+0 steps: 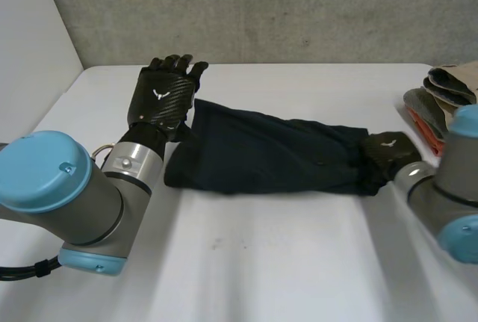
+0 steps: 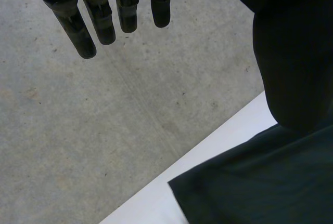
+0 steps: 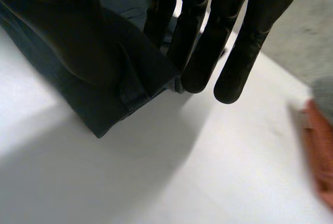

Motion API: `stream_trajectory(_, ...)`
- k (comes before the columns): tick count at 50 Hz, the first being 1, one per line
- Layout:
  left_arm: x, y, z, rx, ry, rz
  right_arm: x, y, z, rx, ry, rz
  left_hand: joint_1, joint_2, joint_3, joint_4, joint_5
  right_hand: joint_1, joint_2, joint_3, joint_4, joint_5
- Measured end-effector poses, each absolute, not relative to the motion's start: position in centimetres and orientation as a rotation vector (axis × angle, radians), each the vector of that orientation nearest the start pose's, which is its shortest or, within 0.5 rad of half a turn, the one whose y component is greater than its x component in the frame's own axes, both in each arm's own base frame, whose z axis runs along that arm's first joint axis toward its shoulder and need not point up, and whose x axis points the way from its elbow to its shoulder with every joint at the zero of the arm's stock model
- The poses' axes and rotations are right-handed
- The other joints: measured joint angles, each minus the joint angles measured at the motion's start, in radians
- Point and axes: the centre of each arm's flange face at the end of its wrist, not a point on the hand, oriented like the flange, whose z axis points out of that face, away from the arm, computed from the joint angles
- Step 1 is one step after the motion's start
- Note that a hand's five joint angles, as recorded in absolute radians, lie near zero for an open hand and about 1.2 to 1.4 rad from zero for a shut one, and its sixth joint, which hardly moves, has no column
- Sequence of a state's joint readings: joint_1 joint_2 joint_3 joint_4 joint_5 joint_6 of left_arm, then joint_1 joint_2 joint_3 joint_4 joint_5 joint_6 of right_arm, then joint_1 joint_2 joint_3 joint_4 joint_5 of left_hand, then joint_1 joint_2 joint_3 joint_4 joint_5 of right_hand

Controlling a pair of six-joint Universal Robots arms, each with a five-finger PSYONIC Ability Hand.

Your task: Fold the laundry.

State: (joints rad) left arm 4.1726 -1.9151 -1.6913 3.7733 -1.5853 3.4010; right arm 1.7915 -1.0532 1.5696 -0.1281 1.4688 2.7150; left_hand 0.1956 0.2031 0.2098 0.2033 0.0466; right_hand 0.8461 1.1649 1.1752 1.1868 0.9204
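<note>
Head view: dark navy garment lies lengthwise across the white tabletop, already doubled into a long band, most likely trousers. Left hand stands just beside the garment's left end, back of the hand up, fingers straight and close together, holding nothing. Left wrist view confirms: fingers extended clear of the cloth, which lies off to the thumb side. Right hand sits at the garment's right end, where the fabric bunches a little. Right wrist view: fingers straight, side by side, over the hemmed end of the cloth; cloth pinched between thumb and fingers. Pile of other clothes at the tabletop's far right edge, well apart from the work. Judgement: cloth is soft, light and limp; it will sag and drag rather than hold shape, with thicker seams at the ends. Best hold looks to be the two end corners, pinched through all layers, so the stack does not slide apart when carried over.
</note>
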Motion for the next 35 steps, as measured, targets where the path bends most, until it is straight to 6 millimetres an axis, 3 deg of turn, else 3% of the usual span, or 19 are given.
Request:
stream_trajectory(2, -30.5, -25.7, 21.7, 0.827, 2.007, -2.546, 21.2, -31.9, 14.8, -0.933, 2.470, -1.784, 0.000, 0.000, 0.000, 0.000, 0.000, 0.000, 0.000, 0.000, 0.000, 0.000)
stream_trajectory(3, -30.5, -25.7, 22.0, 0.820, 2.000, -2.555, 19.5, -32.1, 15.8, -1.019, 2.499, -1.846, 0.000, 0.000, 0.000, 0.000, 0.000, 0.038, 0.000, 0.006, 0.000, 0.025)
stream_trajectory(6, -30.5, -25.7, 22.2, 0.816, 1.995, -2.560, 18.4, -32.2, 16.3, -1.110, 2.520, -1.884, 0.000, 0.000, 0.000, 0.000, 0.000, 0.055, 0.000, 0.007, 0.000, 0.040)
stream_trajectory(7, -30.4, -25.7, 22.4, 0.813, 1.991, -2.566, 17.7, -32.3, 16.7, -1.218, 2.532, -1.917, 0.000, 0.000, 0.000, 0.000, 0.000, 0.068, 0.000, 0.007, 0.000, 0.045)
stream_trajectory(10, -30.4, -25.7, 22.6, 0.807, 1.986, -2.573, 17.2, -32.6, 17.2, -1.418, 2.515, -1.970, 0.000, 0.000, 0.000, 0.000, 0.000, 0.084, 0.000, 0.007, 0.000, 0.049)
stream_trajectory(14, -30.4, -25.7, 22.7, 0.805, 1.985, -2.576, 17.8, -32.7, 17.9, -1.557, 2.446, -2.022, 0.000, 0.000, 0.000, 0.000, 0.000, 0.084, 0.000, 0.007, 0.000, 0.049)
stream_trajectory(20, -30.3, -25.7, 22.9, 0.799, 1.979, -2.582, 23.6, -30.9, 19.7, -1.789, 2.009, -2.146, 0.000, 0.000, 0.000, 0.000, 0.000, 0.108, 0.012, 0.012, 0.001, 0.058)
stream_trajectory(21, -30.3, -25.7, 23.0, 0.797, 1.977, -2.585, 25.6, -29.9, 20.0, -1.828, 1.844, -2.158, 0.000, 0.000, 0.000, 0.000, 0.000, 0.108, 0.012, 0.012, 0.001, 0.058)
stream_trajectory(25, -30.3, -25.7, 23.2, 0.794, 1.972, -2.589, 28.3, -28.3, 20.0, -1.867, 1.621, -2.151, 0.000, 0.000, 0.000, 0.000, 0.000, 0.108, 0.012, 0.012, 0.001, 0.058)
stream_trajectory(28, -30.2, -25.7, 23.4, 0.788, 1.963, -2.596, 33.2, -25.0, 18.4, -1.909, 1.277, -2.065, 0.000, 0.000, 0.000, 0.000, 0.000, 0.108, 0.012, 0.012, 0.001, 0.058)
stream_trajectory(35, -30.1, -26.0, 24.0, 0.769, 1.939, -2.612, 37.9, -21.4, 15.3, -1.892, 1.081, -1.916, 0.000, 0.000, 0.000, 0.000, 0.000, 0.121, 0.012, 0.012, 0.001, 0.068)
